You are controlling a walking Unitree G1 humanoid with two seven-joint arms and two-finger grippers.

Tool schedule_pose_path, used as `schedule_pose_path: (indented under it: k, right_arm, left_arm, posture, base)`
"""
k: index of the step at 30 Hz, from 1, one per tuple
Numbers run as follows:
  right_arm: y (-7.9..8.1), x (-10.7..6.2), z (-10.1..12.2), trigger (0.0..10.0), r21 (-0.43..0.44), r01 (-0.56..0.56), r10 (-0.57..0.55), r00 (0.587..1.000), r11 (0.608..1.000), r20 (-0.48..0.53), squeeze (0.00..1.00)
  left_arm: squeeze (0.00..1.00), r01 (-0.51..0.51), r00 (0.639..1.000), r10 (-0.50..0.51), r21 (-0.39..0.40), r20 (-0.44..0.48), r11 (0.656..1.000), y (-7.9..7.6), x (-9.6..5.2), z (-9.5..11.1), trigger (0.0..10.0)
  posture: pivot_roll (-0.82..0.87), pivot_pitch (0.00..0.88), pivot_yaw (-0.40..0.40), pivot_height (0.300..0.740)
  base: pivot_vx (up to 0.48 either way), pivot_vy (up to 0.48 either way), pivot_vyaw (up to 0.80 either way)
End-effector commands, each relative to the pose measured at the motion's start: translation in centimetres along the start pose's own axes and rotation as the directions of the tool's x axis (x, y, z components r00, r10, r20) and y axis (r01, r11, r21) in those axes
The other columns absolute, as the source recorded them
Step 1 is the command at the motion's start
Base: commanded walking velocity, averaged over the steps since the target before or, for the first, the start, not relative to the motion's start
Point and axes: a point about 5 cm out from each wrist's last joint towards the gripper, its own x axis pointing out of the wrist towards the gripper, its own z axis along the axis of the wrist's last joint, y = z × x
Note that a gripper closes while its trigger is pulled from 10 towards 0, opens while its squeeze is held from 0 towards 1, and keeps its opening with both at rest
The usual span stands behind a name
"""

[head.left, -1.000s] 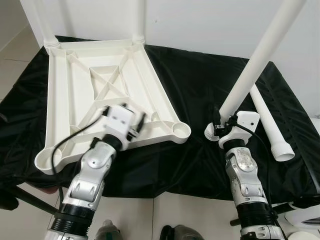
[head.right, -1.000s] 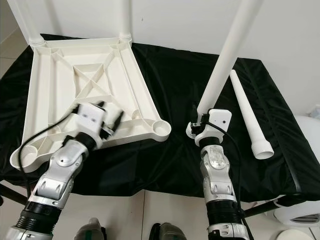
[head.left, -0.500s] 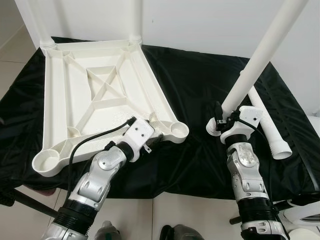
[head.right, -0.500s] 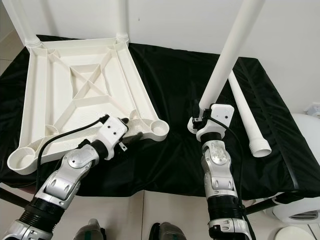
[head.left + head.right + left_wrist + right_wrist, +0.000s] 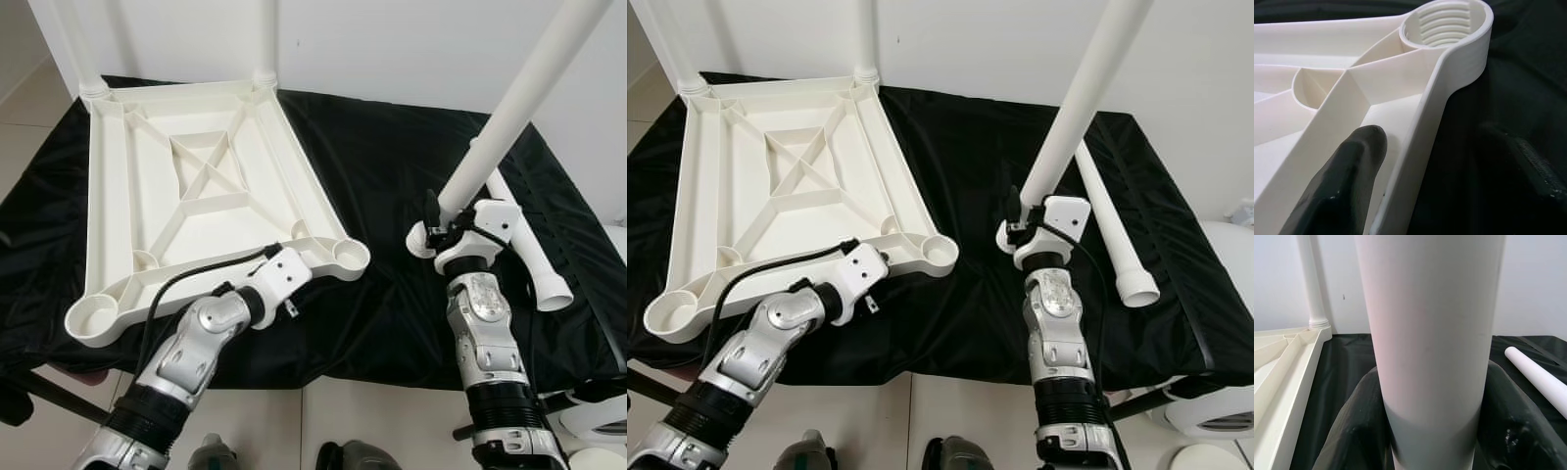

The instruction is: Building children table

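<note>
The white tabletop (image 5: pixel 186 206) lies upside down on the black cloth (image 5: pixel 392 176), two legs already standing in its far corners. The left gripper (image 5: pixel 1415 161) straddles the near rim, one finger (image 5: pixel 1347 171) inside the frame and the other outside on the cloth, but it is still open around the rim, with the empty threaded socket (image 5: pixel 1442 24) just ahead of its fingertips. The right gripper (image 5: pixel 1432 431) is clamped around the lower end of a table leg (image 5: pixel 1073 108), held tilted and well apart from that socket, off away from the left gripper's side. A spare leg (image 5: pixel 1112 230) lies on the cloth just beyond the right gripper. To do this step well, the left gripper should pin the frame steady while the right brings the leg upright over the socket, lines up the threaded end squarely, then lowers and twists without cross-threading.
</note>
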Motion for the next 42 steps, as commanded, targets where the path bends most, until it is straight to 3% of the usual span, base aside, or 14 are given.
schedule_pose_path:
  k: [1, 6, 7, 9, 10, 12, 15, 16, 25, 26, 27, 30, 31, 42]
  right_arm:
    - [0.0, 0.2, 0.7, 10.0, 0.013, -0.008, 0.008, 1.000, 1.000, 0.028, 0.00]
    - [0.5, 0.2, 0.8, 10.0, 0.029, -0.029, 0.028, 0.999, 0.999, 0.035, 0.00]
    - [0.6, 0.2, 0.9, 10.0, 0.034, -0.035, 0.034, 0.999, 0.999, 0.038, 0.00]
    - [0.6, 0.2, 0.9, 10.0, 0.034, -0.035, 0.034, 0.999, 0.999, 0.038, 0.00]
    - [0.7, 0.2, 1.0, 10.0, 0.037, -0.039, 0.038, 0.998, 0.999, 0.042, 0.00]
    - [0.8, 0.3, 1.2, 10.0, 0.041, -0.045, 0.043, 0.998, 0.998, 0.046, 0.00]
    - [0.8, 0.3, 1.3, 10.0, 0.042, -0.048, 0.046, 0.998, 0.998, 0.050, 0.00]
    - [0.9, 0.3, 1.4, 10.0, 0.049, -0.056, 0.054, 0.997, 0.997, 0.052, 0.00]
    - [1.7, 0.6, 2.3, 10.0, 0.117, -0.101, 0.094, 0.993, 0.988, 0.067, 0.00]
    - [2.0, 0.6, 2.5, 10.0, 0.136, -0.115, 0.106, 0.992, 0.984, 0.068, 0.00]
    - [2.4, 0.6, 2.8, 10.0, 0.156, -0.135, 0.124, 0.989, 0.979, 0.074, 0.00]
    - [2.7, 0.6, 3.1, 10.0, 0.169, -0.153, 0.141, 0.987, 0.974, 0.080, 0.00]
    - [3.1, 0.5, 3.3, 10.0, 0.180, -0.178, 0.165, 0.983, 0.967, 0.083, 0.00]
    - [5.1, 0.1, 4.0, 10.0, 0.195, -0.301, 0.298, 0.953, 0.933, 0.048, 0.00]
  left_arm:
    - [0.00, 0.020, 0.998, -0.021, -0.013, -0.058, 1.000, -0.1, 0.2, -0.8, 10.0]
    - [0.00, 0.028, 0.998, -0.029, -0.020, -0.050, 0.999, 0.0, 0.2, -0.5, 10.0]
    - [0.00, 0.034, 0.998, -0.035, -0.029, -0.043, 0.999, 0.0, 0.2, -0.4, 5.0]
    - [0.00, 0.034, 0.998, -0.035, -0.029, -0.043, 0.999, 0.0, 0.2, -0.4, 5.0]
    - [0.00, 0.044, 0.998, -0.045, -0.035, -0.032, 0.998, 0.0, 0.1, -0.3, 0.0]
    - [0.00, 0.052, 0.998, -0.053, -0.035, -0.032, 0.998, 0.0, 0.0, -0.3, 0.0]
    - [0.00, 0.056, 0.998, -0.057, -0.035, -0.033, 0.998, 0.0, -0.1, -0.3, 3.0]
    - [0.00, 0.054, 0.997, -0.055, -0.033, -0.045, 0.998, 0.0, -0.1, -0.4, 10.0]
    - [0.00, 0.042, 0.996, -0.045, -0.031, -0.078, 0.999, 0.5, -0.3, -0.6, 10.0]
    - [0.00, 0.045, 0.996, -0.047, -0.030, -0.076, 0.999, 0.6, -0.3, -0.6, 8.2]
    - [0.00, 0.046, 0.996, -0.048, -0.034, -0.070, 0.998, 0.6, -0.4, -0.5, 0.0]
    - [0.00, 0.045, 0.997, -0.047, -0.034, -0.067, 0.998, 0.7, -0.4, -0.5, 0.0]
    - [0.00, 0.040, 0.996, -0.042, -0.027, -0.078, 0.999, 0.8, -0.4, -0.6, 10.0]
    - [0.00, 0.023, 0.995, -0.025, -0.024, -0.092, 0.999, 1.3, -0.5, -0.5, 10.0]
  posture:
    - [0.06, 0.003, -0.051, 0.740]
    - [0.06, 0.000, -0.050, 0.740]
    - [0.06, 0.001, -0.049, 0.740]
    - [0.06, 0.001, -0.049, 0.740]
    - [0.06, 0.000, -0.048, 0.740]
    - [0.06, 0.005, -0.049, 0.740]
    - [0.06, 0.005, -0.049, 0.740]
    - [0.06, 0.007, -0.050, 0.740]
    - [0.06, 0.011, -0.049, 0.740]
    - [0.06, 0.012, -0.049, 0.740]
    - [0.06, 0.012, -0.049, 0.740]
    - [0.06, 0.012, -0.049, 0.740]
    - [0.06, 0.014, -0.049, 0.740]
    - [0.06, 0.020, -0.051, 0.740]
  base:
    - [0.000, 0.000, 0.00]
    - [0.000, 0.000, 0.00]
    - [0.000, 0.000, 0.00]
    - [0.000, 0.000, 0.00]
    - [0.000, 0.000, 0.00]
    - [0.000, 0.000, 0.00]
    - [0.000, 0.000, 0.00]
    - [0.000, 0.000, 0.00]
    - [0.000, 0.000, 0.00]
    - [0.000, 0.000, 0.00]
    - [0.000, 0.000, 0.00]
    - [0.000, 0.000, 0.00]
    - [0.000, 0.000, 0.00]
    - [0.000, 0.000, 0.00]
